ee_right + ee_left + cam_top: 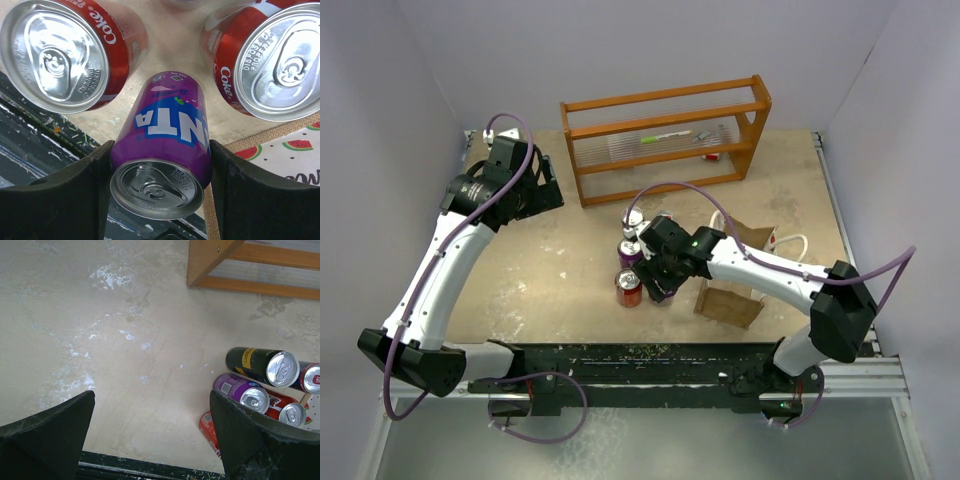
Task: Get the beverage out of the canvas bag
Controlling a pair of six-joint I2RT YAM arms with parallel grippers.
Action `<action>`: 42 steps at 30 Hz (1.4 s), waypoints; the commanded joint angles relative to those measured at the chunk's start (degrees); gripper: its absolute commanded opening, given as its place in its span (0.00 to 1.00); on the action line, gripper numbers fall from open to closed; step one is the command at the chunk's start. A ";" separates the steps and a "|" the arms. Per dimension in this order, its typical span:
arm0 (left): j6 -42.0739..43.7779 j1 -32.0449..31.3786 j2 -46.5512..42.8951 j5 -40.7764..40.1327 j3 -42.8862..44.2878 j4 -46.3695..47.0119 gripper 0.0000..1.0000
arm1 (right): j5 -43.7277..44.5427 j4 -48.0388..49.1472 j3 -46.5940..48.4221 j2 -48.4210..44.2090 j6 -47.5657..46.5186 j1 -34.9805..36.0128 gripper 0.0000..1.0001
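The right pincer (161, 155) clasps the purple aluminium soda can (167, 117) by its sides; it seems stiff, smooth, slippery, easily dented. The left pincer (152, 405) stands spread wide, empty.

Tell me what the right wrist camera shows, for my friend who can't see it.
The right gripper clamps a purple Fanta can between its black fingers, seen from above. One red Coke can stands at the upper left, a second Coke can at the upper right, and watermelon-print cloth with a tan edge shows at the lower right.
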 commanded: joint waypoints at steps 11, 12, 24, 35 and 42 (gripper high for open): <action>0.83 0.52 0.40 0.09 0.75 0.49 0.99 | 1.85 3.88 -1.41 0.47 1.58 0.40 0.00; 0.90 0.52 0.40 0.09 0.83 0.49 0.99 | 1.85 3.96 -1.68 0.39 1.67 0.40 0.00; 1.01 0.61 0.94 0.87 1.19 0.57 0.99 | 0.83 4.77 -3.18 -0.89 2.28 0.40 0.45; 0.12 0.68 -0.76 0.40 0.37 0.25 0.99 | 0.88 4.89 -3.53 -2.55 2.14 0.40 0.88; -1.19 0.67 -2.08 0.00 -0.50 -0.21 0.99 | 0.58 1.19 -1.01 -6.49 0.81 0.40 1.00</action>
